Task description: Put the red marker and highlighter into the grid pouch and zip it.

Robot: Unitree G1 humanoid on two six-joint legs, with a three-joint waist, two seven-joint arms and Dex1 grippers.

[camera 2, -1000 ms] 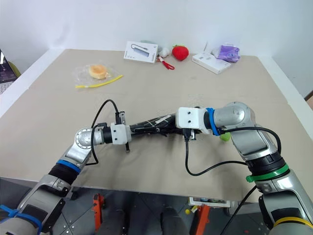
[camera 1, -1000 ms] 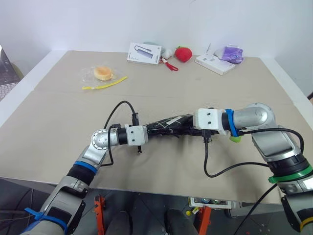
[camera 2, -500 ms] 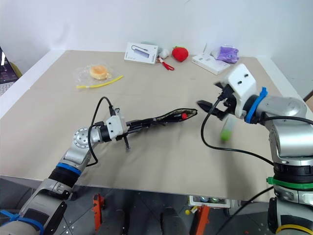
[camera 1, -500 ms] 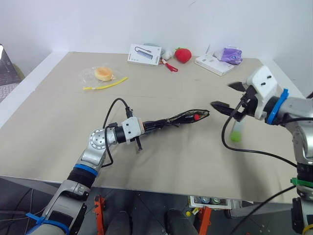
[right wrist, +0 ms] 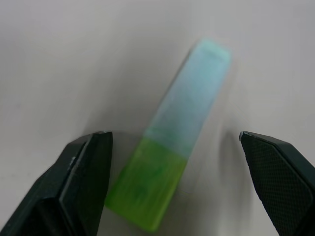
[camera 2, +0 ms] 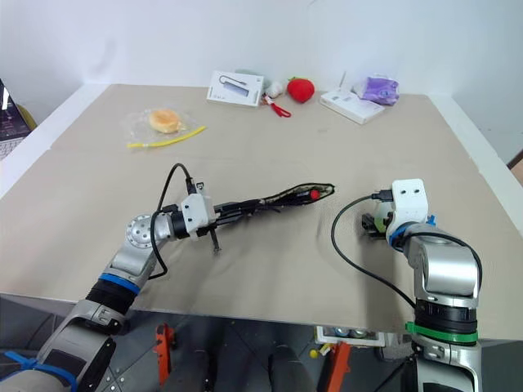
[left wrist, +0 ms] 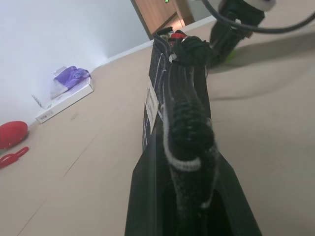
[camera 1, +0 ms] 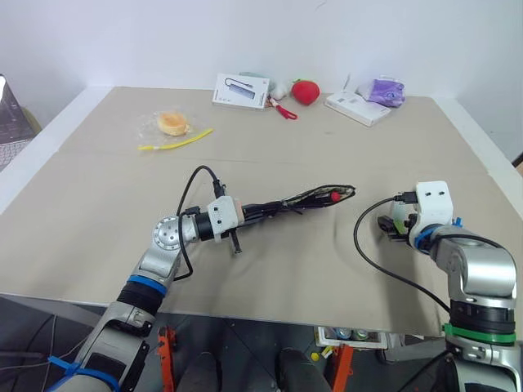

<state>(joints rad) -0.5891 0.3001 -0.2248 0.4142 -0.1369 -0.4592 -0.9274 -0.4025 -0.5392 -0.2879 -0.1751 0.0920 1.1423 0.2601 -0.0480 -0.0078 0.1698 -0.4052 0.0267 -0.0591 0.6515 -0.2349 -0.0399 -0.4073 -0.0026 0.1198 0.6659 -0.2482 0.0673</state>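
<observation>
Beige table (camera 1: 98, 204), left fingers (left wrist: 147, 206) pinching grid pouch (camera 1: 306, 198), right fingers (right wrist: 83, 172) spread around highlighter (right wrist: 170, 167)

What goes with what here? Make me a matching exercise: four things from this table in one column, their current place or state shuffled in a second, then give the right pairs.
Things:
1. grid pouch
2. highlighter
3. red marker
4. strawberry plush

States:
A. lying on the table between the open fingers of the right pincer
B. at the table's far edge
C. held off the table by the shut left pincer
D. red end showing at the pouch mouth

Pairs: 1-C, 2-A, 3-D, 4-B
</observation>
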